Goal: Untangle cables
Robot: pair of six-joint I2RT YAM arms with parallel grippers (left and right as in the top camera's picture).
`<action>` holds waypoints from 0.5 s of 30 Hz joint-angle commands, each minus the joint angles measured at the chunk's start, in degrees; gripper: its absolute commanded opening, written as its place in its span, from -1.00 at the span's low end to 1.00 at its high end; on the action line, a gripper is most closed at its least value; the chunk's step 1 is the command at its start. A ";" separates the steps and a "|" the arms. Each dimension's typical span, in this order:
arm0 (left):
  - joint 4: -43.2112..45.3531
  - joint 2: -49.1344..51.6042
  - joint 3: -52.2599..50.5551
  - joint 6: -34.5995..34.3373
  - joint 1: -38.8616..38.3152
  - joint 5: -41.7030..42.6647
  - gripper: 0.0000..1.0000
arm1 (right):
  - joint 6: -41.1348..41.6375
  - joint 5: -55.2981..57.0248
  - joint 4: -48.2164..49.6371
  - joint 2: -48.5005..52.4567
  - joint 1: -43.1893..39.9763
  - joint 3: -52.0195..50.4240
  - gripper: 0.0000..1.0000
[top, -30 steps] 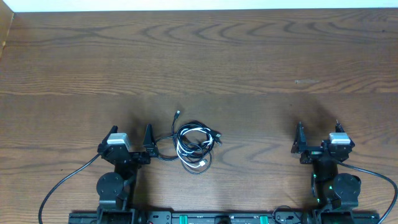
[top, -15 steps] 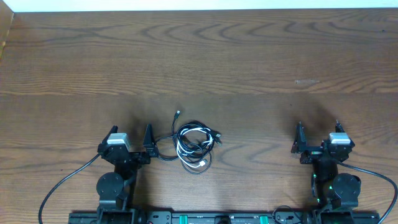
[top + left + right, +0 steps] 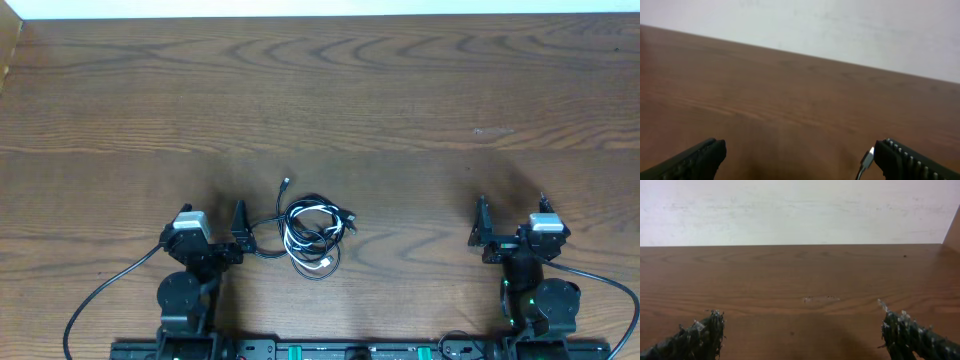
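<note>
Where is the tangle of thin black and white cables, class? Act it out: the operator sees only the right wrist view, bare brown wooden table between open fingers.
Observer: The tangle of thin black and white cables lies coiled just beside the left gripper, well away from the right gripper.
Operator: Is anything gripped?
Observer: No; both grippers stand open and empty.
Operator: Any loose end?
Observer: A silver plug end sticks out of the coil, on the side away from both grippers.

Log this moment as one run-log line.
tangled bundle of thin black and white cables: on brown wooden table, ungripped | left gripper: open, next to bundle | right gripper: open, apart from bundle
</note>
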 commanded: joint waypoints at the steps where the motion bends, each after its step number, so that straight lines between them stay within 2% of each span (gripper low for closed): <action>1: -2.12 2.08 0.17 0.24 0.02 0.50 1.00 | -0.92 0.22 -0.20 -0.20 -0.24 -0.07 0.99; 6: -2.16 6.10 3.17 1.22 0.02 0.55 1.00 | -0.92 0.22 -0.20 -0.20 -0.24 -0.07 0.99; 15: -2.56 21.66 12.00 2.10 0.02 2.71 1.00 | -0.92 0.24 -0.20 -0.20 -0.24 -0.07 0.98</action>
